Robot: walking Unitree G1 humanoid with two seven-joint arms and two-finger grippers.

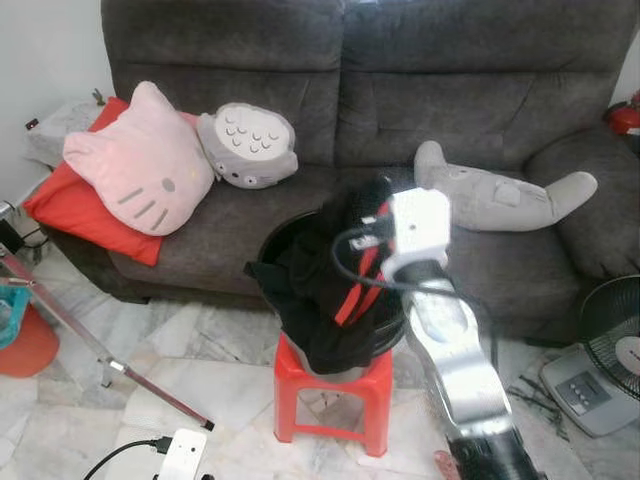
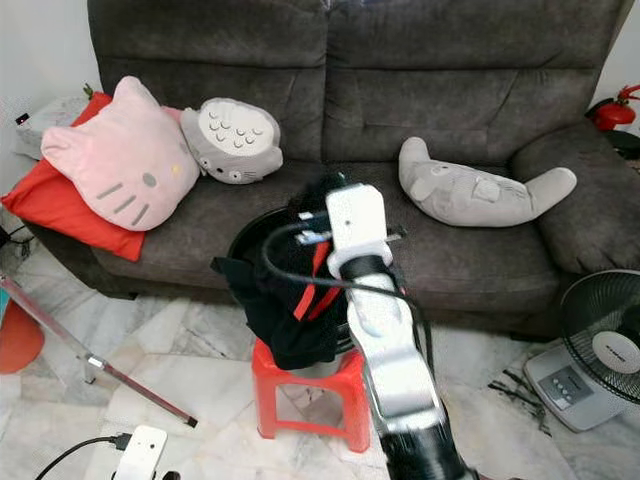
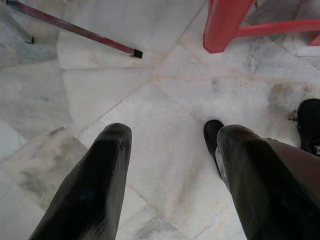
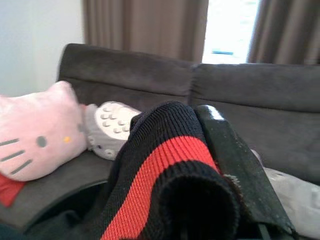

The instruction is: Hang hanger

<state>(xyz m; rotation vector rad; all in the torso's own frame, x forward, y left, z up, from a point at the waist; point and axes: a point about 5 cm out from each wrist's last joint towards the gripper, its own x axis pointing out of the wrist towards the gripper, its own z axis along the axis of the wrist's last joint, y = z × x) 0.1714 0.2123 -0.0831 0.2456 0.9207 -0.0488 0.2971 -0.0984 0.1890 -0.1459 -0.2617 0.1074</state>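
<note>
"Where's the hanger?"

"Can't make one out — the right gripper (image 4: pixel 220 200) is pinching a black knitted garment with a red stripe (image 1: pixel 335 285), lifting it from the dark round basket (image 1: pixel 275 235) on the small red plastic stool (image 1: pixel 335 395)."

"How's it handling?"

"Soft and floppy, I'd guess — hanging lengthwise downward, best gripped by a thick fold. The left gripper (image 3: pixel 170 170) is idling wide over the pale marble floor (image 3: pixel 100 95)."

— That garment (image 4: pixel 165 170) is ribbed knit, black with a red stripe, matt and woolly. The stool (image 1: pixel 335 395) under it?

— Glossy red plastic. The floor (image 3: pixel 165 125) is polished marble tile, the sofa (image 2: pixel 420 110) a rough grey fabric, and the arm (image 1: pixel 460 370) is shiny metal.
</note>
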